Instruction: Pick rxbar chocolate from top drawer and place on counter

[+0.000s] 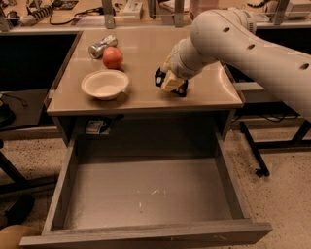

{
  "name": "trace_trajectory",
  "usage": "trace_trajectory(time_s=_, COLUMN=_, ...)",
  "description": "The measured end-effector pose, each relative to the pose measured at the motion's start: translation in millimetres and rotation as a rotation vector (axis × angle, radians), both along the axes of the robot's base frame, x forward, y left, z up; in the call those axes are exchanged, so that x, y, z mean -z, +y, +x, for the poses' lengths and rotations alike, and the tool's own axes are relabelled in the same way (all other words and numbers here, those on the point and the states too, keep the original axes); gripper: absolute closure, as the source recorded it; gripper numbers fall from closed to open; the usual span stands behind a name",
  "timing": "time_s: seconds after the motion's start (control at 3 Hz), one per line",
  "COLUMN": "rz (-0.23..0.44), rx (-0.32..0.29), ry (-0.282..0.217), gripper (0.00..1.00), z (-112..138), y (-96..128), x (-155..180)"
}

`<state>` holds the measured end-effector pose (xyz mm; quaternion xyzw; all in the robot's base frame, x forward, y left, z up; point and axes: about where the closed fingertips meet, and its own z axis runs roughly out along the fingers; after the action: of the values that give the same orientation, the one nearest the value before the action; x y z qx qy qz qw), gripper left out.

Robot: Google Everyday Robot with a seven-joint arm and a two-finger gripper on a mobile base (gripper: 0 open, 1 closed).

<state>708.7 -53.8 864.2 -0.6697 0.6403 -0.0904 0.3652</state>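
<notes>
The rxbar chocolate (pixel 158 77) is a small black bar held crosswise in my gripper (pixel 171 82), its dark ends sticking out on both sides of the pale fingers (pixel 168 81). The gripper is shut on it and holds it low over the right-middle of the tan counter (pixel 141 53), at or just above the surface. The top drawer (pixel 146 194) is pulled fully open below the counter, and its scuffed grey floor is bare. My white arm (pixel 252 44) comes in from the upper right.
A white bowl (pixel 105 84), a red apple (pixel 112 58) and a silver can (pixel 102 46) sit on the counter's left half. A cluttered bench (pixel 126 9) runs behind. Table legs and a frame (pixel 255 151) stand to the right on the speckled floor.
</notes>
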Motion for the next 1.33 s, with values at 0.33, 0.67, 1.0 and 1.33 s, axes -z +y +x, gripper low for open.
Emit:
trace_trajectory(time_s=0.33, rz=0.004, rx=-0.029, ry=0.072, gripper=1.00, z=7.8, y=6.7, x=16.8)
trace_trajectory(time_s=0.67, rz=0.003, rx=-0.030, ry=0.079, gripper=1.00, z=7.3, y=6.3, x=17.0)
trace_trajectory(time_s=1.0, rz=0.003, rx=-0.030, ry=0.079, gripper=0.81, z=7.3, y=6.4, x=17.1)
trace_trajectory(time_s=1.33, rz=0.003, rx=-0.030, ry=0.079, gripper=0.58, z=7.2, y=6.4, x=17.1)
